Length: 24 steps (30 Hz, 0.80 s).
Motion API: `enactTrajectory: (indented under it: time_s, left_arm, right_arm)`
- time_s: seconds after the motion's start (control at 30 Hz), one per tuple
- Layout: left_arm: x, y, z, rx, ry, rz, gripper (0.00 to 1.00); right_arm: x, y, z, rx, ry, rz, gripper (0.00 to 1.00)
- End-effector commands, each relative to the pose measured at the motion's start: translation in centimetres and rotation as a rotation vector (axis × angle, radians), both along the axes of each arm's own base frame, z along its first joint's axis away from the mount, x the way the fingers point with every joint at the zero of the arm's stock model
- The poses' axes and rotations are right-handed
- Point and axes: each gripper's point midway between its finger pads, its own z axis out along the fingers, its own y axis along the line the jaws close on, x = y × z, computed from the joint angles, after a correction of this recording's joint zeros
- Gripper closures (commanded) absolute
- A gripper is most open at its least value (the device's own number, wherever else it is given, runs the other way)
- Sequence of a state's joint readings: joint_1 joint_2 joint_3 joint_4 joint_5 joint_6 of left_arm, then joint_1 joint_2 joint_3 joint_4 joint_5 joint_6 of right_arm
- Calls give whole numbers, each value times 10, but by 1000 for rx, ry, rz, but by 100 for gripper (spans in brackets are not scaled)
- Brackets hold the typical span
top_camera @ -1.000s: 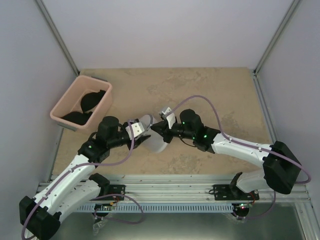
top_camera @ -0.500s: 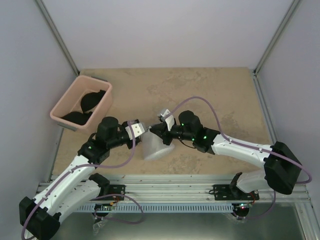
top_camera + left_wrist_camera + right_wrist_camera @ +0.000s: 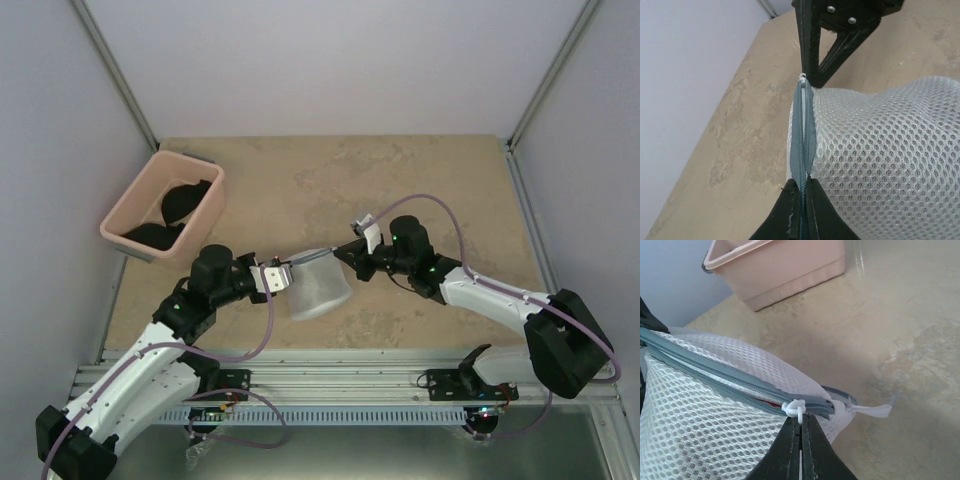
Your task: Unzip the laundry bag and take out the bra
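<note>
The white mesh laundry bag (image 3: 320, 288) stands near the table's front middle, stretched between my two grippers. My left gripper (image 3: 283, 272) is shut on the grey zipper tape (image 3: 804, 135) at the bag's left rim, as the left wrist view (image 3: 802, 186) shows. My right gripper (image 3: 346, 252) is shut on the white zipper pull (image 3: 799, 410) at the bag's right rim, as the right wrist view (image 3: 801, 422) shows. The zipper is parted along a stretch left of the pull. A thin sliver of the red bra (image 3: 767, 402) shows through that gap; the rest is hidden inside the bag.
A pink plastic bin (image 3: 165, 205) holding black bras stands at the back left, and also shows in the right wrist view (image 3: 780, 265). A white fabric tag (image 3: 872, 410) sticks out past the zipper end. Grey walls close in the table.
My right gripper has moved right with the zipper pull, opening the zipper. My left gripper shifted slightly down and left. The bag is now pulled taut between them.
</note>
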<state>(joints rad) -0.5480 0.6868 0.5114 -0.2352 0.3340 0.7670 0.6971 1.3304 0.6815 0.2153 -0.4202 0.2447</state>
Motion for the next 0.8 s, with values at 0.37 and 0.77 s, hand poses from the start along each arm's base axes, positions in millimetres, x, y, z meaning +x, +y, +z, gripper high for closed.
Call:
enactTrajectory:
  time_s: [0.37,0.77]
  left_arm:
    - [-16,6,-36,73,111,-28,46]
    - [-19,-25,40,-255,218,-89,12]
  right_arm:
    - [9,-5,14,59,-19,-30,99]
    - [-27,46,61,112,-122,75,99]
